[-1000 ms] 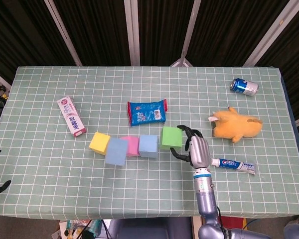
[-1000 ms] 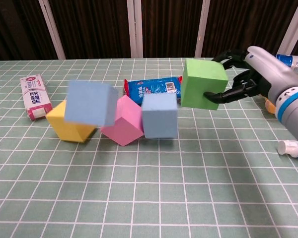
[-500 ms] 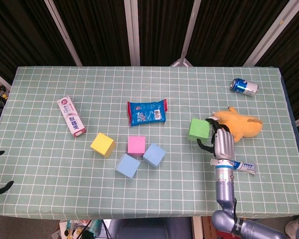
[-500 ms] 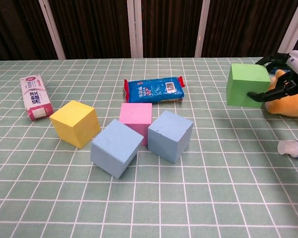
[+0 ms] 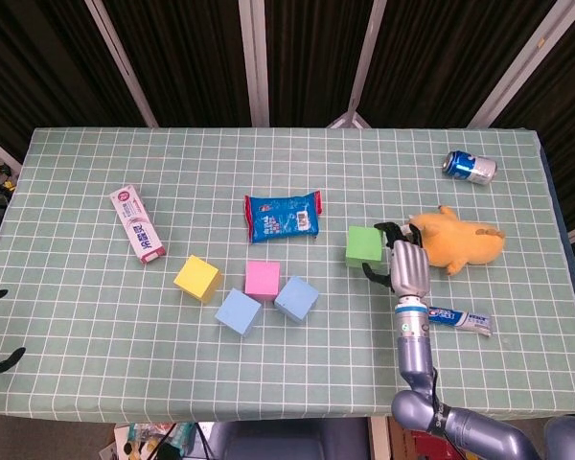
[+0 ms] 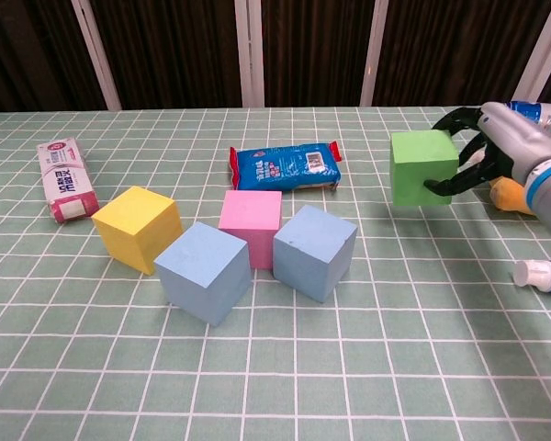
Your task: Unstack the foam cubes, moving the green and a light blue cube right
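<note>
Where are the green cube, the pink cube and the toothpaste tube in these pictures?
green cube (image 6: 422, 169), chest view, on its front face.
pink cube (image 6: 251, 219), chest view, on its top face.
toothpaste tube (image 5: 458, 319), head view, on the middle of its body.

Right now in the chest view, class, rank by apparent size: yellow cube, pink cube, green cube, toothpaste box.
1. yellow cube
2. green cube, held by the right hand, roughly matching the yellow; ranking unsure
3. pink cube, partly hidden
4. toothpaste box, farther away, so unsure
</note>
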`<move>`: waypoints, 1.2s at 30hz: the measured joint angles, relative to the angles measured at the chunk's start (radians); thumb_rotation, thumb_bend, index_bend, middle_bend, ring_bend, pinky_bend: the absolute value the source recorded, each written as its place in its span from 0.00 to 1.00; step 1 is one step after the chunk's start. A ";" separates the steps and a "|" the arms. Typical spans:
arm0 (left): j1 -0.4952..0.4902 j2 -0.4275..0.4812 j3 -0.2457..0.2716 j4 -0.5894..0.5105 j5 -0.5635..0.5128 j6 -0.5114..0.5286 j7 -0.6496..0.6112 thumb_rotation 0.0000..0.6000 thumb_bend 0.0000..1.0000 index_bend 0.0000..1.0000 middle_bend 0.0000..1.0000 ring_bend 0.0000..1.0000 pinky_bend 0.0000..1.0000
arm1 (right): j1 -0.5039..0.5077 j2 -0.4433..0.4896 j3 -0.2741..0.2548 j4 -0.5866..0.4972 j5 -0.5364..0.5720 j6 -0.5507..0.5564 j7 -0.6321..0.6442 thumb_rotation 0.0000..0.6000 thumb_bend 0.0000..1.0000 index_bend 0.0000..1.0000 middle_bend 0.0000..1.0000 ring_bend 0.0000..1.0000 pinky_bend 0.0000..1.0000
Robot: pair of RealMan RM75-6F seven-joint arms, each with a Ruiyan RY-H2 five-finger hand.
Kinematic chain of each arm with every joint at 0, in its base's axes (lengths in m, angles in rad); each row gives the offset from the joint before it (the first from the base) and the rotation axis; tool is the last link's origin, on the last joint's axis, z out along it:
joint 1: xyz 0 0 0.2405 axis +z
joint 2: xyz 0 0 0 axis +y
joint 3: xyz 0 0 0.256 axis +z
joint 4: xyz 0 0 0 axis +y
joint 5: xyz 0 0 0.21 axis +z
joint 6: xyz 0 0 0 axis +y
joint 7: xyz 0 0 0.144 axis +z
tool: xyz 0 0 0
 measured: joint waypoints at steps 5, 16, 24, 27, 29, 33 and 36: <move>-0.002 -0.001 -0.002 0.001 -0.006 -0.004 0.003 1.00 0.10 0.21 0.00 0.00 0.00 | 0.020 -0.009 -0.002 -0.014 0.034 -0.017 -0.026 1.00 0.06 0.01 0.00 0.18 0.02; -0.007 -0.003 -0.004 0.001 -0.014 -0.012 0.007 1.00 0.10 0.21 0.00 0.00 0.00 | -0.025 0.072 -0.012 -0.116 0.047 0.010 -0.015 1.00 0.05 0.00 0.00 0.17 0.02; -0.008 -0.006 0.003 -0.003 -0.007 -0.015 0.016 1.00 0.10 0.21 0.00 0.00 0.00 | -0.146 0.267 -0.113 -0.383 -0.027 0.035 0.052 1.00 0.05 0.00 0.00 0.18 0.02; -0.007 -0.005 0.004 -0.005 -0.007 -0.014 0.014 1.00 0.10 0.21 0.00 0.00 0.00 | -0.173 0.311 -0.175 -0.435 -0.069 0.027 0.065 1.00 0.05 0.00 0.00 0.18 0.02; -0.006 -0.004 0.004 -0.005 -0.006 -0.012 0.012 1.00 0.10 0.21 0.00 0.00 0.00 | -0.183 0.320 -0.204 -0.460 -0.091 0.020 0.073 1.00 0.05 0.00 0.00 0.18 0.02; -0.004 0.000 0.001 -0.003 -0.009 -0.008 0.000 1.00 0.10 0.21 0.00 0.00 0.00 | -0.199 0.317 -0.264 -0.508 -0.155 0.021 0.069 1.00 0.05 0.00 0.00 0.18 0.02; -0.004 0.004 -0.003 -0.001 -0.016 -0.009 -0.013 1.00 0.10 0.21 0.00 0.00 0.00 | -0.199 0.288 -0.283 -0.523 -0.173 0.029 0.037 1.00 0.05 0.00 0.00 0.18 0.02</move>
